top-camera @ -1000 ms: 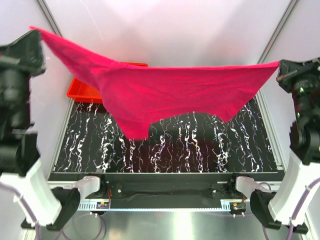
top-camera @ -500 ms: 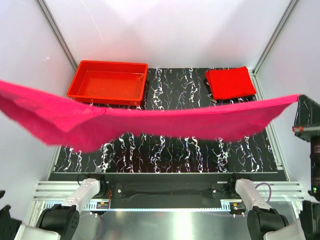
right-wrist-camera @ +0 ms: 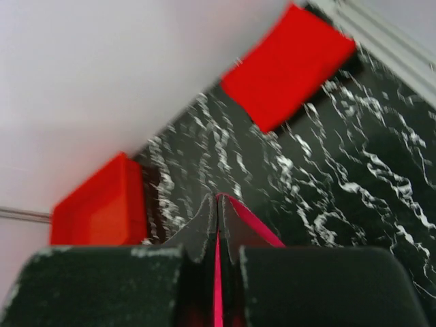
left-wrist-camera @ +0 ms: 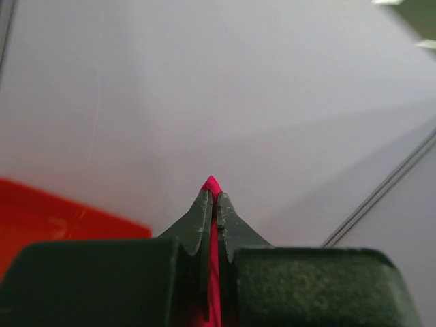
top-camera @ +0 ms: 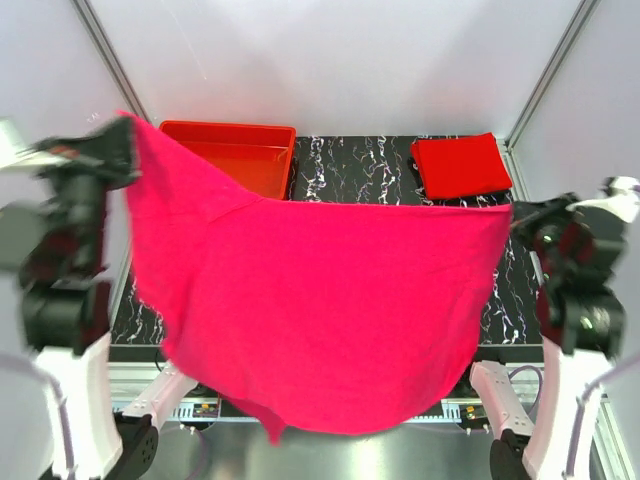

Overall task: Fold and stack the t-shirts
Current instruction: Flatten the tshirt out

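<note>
Currently left fingers (left-wrist-camera: pixel 197 219) and right fingers (right-wrist-camera: pixel 203 230) pinch corners of the magenta t-shirt (top-camera: pixel 320 310), spread aloft; next, lay it flat.

Magenta-pink t-shirt (top-camera: pixel 320 310) — off the table (top-camera: pixel 370 170), spread wide in the air like a sheet, broad face toward the top camera. One upper corner is pinched between the left fingers (left-wrist-camera: pixel 197 221), the other between the right fingers (right-wrist-camera: pixel 201 228), both clamped tight on cloth. In the top view the top edge drops from the left corner, then runs about level to the right one. The lower edge is uneven, with a point hanging low at centre-left. Plain, no print, soft creases.

Red t-shirt (top-camera: pixel 460 165) — folded into a flat, neat rectangle, lying slightly skewed on the table at the far right corner, apart from the magenta one.
</note>
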Available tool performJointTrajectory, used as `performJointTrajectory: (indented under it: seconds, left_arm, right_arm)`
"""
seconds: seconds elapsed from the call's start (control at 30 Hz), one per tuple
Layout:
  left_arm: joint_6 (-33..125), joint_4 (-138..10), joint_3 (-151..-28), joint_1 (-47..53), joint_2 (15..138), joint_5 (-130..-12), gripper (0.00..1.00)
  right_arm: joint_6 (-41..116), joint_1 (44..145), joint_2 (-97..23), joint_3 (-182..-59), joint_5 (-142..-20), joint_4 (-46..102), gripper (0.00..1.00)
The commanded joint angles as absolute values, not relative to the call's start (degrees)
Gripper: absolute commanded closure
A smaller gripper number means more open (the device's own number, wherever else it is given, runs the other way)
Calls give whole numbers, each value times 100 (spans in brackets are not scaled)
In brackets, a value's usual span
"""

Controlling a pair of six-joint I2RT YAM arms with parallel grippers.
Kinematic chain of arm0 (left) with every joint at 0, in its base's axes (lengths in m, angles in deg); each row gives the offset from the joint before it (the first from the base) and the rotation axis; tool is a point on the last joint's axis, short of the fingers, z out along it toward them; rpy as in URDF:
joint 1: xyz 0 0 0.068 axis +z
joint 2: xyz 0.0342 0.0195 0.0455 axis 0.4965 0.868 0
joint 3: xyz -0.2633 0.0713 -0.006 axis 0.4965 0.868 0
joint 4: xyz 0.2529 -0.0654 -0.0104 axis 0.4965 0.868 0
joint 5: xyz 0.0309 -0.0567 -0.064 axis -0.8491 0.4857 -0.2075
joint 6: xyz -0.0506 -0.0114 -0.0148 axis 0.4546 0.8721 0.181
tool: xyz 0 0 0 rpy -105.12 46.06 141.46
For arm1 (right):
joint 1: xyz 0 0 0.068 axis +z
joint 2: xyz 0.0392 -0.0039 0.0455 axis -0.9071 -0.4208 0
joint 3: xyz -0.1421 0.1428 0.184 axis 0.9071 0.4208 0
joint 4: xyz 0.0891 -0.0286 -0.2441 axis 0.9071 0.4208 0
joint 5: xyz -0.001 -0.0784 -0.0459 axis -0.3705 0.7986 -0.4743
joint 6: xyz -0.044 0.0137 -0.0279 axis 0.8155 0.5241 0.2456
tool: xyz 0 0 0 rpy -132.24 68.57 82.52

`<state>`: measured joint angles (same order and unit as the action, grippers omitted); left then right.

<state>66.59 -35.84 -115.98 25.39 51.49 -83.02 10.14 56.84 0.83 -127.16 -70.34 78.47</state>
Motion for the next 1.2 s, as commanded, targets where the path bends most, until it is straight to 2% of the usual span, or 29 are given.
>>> performJointTrajectory:
  seconds: [0.0, 0.2, 0.43, 0.6, 0.83, 1.17]
  left_arm:
    - [6556, -4379, -10323, 2538, 5341, -8092, 100]
    - [6557, -5292, -8898, 2511, 6357, -7653, 100]
    - [6609, -5540, -9001, 2432, 7835, -7671, 100]
    - [6626, -5558, -9432, 2318, 8540, -7661, 100]
    - [6679, -5382, -9731, 2292, 8954, -7626, 100]
    - [6819, -4389, -9644, 2292, 8576, -7328, 100]
  right_arm:
    - [953, 5668, 86, -11509, -6844, 6506, 100]
    - [1154, 5676, -809, -10295, -6765, 5093, 100]
    - [1427, 5668, -2758, -10451, -6774, 4141, 100]
    - [1603, 5641, -3902, -11145, -6923, 3964, 100]
    - [1542, 5624, -4467, -11664, -7169, 4052, 100]
    - [1595, 5606, -4406, -12130, -7574, 5429, 100]
